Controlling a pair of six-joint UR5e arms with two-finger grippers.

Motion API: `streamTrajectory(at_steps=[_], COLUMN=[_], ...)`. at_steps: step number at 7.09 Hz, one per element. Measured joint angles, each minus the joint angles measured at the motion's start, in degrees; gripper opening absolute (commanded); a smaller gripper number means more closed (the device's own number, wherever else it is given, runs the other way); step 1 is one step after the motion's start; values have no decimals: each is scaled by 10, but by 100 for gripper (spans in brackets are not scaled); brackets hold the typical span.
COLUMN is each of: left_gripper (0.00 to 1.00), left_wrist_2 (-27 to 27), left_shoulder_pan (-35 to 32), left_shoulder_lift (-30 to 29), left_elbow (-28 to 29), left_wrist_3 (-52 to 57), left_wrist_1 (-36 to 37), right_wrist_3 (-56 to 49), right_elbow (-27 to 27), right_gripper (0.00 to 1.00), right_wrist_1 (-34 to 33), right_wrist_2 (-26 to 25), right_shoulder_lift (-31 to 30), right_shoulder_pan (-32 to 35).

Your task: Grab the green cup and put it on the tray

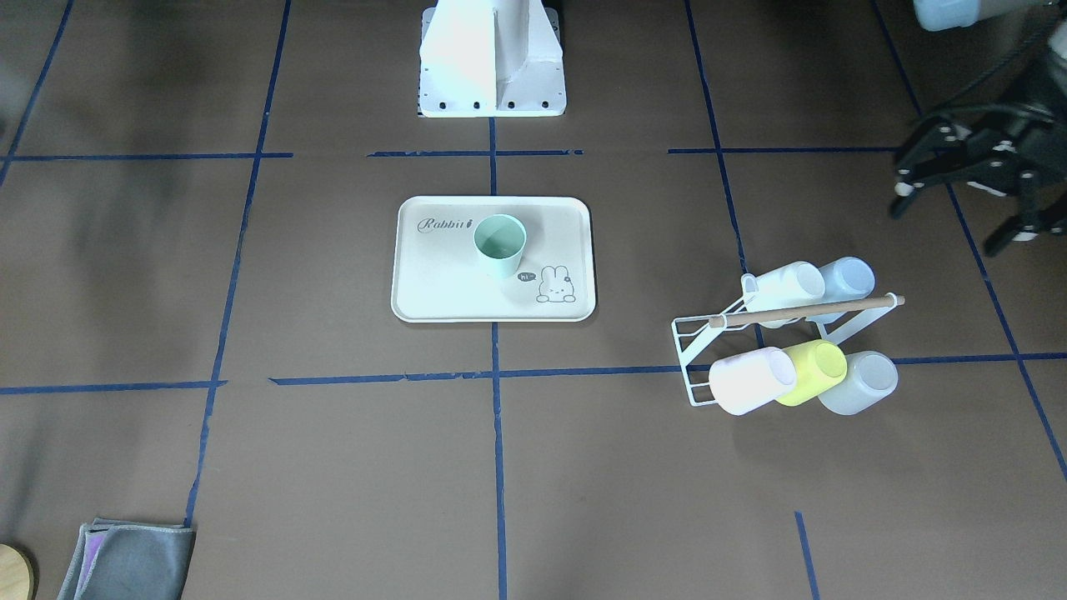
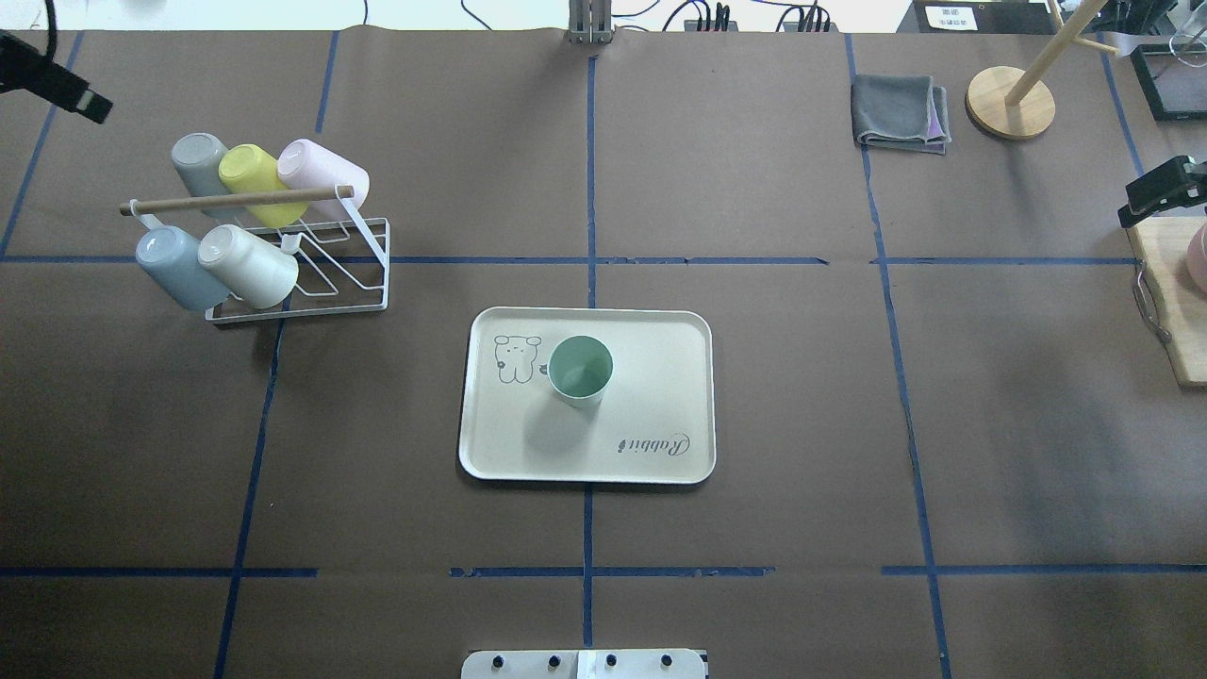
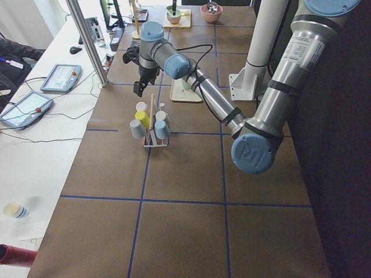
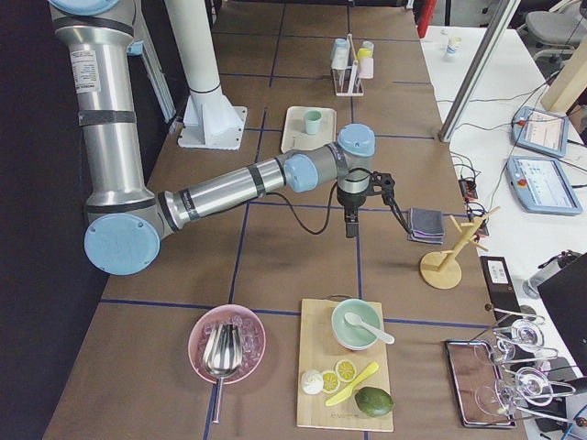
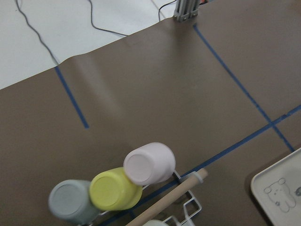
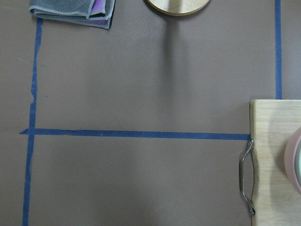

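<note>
Mid-frame in the front view, the small pale mint-green plastic cup (image 1: 500, 244) is sitting upright on the cream rectangular rimmed tray (image 1: 433, 283), between the script and the bunny. Looks done to me. Lower right is the white wire cup rack (image 1: 683, 360). Upper right, the left gripper (image 1: 959, 212) is hanging empty with fingers spread — dipping low could clip the wooden rod (image 1: 804, 310). The right gripper (image 2: 1165, 189) is peeking in at the overhead's right edge — it's open.
</note>
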Motion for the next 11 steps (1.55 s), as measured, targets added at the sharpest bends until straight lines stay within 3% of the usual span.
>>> streamTrajectory(at_steps=[2, 5, 8, 11], left_gripper=[100, 100, 100, 100], left_wrist_2=[2, -3, -11, -14], left_shoulder_pan=[-56, -115, -136, -138], left_shoulder_lift=[46, 113, 134, 150], left_elbow=[57, 160, 180, 181], left_wrist_3=[113, 228, 240, 240], left_wrist_1=[91, 103, 92, 81], right_wrist_3=[-2, -40, -222, -310], right_elbow=[-1, -18, -120, -170], right_gripper=[100, 100, 100, 100], right_wrist_1=[-1, -2, -1, 0], right_wrist_2=[19, 50, 87, 90], right_shoulder_lift=[0, -5, -7, -25], right_shoulder_pan=[11, 42, 124, 168])
